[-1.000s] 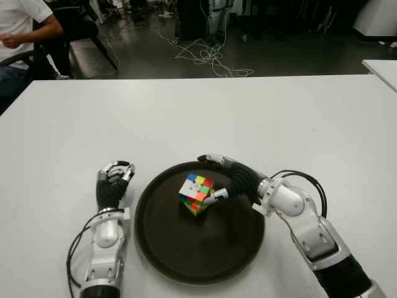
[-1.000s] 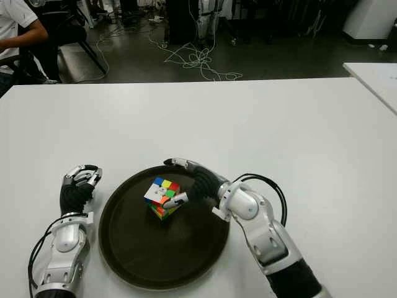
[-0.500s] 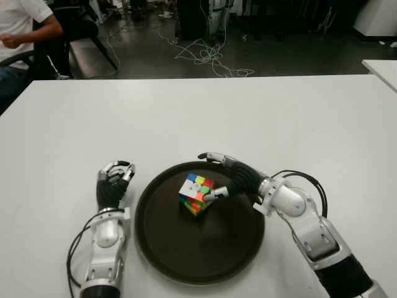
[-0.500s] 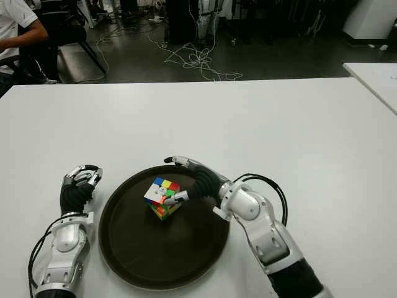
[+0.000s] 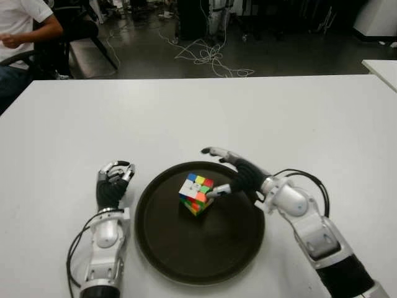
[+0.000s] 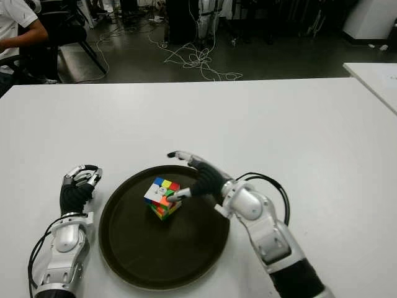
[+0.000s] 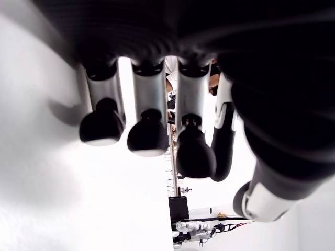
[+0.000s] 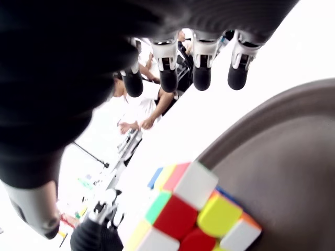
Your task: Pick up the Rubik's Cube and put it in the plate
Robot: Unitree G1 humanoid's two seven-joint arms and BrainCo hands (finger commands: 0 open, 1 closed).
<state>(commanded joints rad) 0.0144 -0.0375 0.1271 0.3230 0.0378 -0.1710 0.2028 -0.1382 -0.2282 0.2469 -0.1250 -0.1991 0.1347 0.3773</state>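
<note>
1. Your right hand (image 5: 231, 176) has opened a little more beside the Rubik's Cube (image 5: 196, 194) since a moment ago; its fingers are now spread and hold nothing.
2. The cube sits released in the dark plate (image 5: 205, 261) (task looks done).
3. It is scrambled and lies flat on one face.
4. Your left hand (image 5: 113, 185) shows curled and empty, left of the plate.

Bare table (image 5: 260, 112) all round, plate (image 5: 155, 248) rim low

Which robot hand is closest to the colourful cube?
The right hand. Its open fingers reach over the plate beside the Rubik's Cube; the left hand shows curled, left of the plate.
</note>
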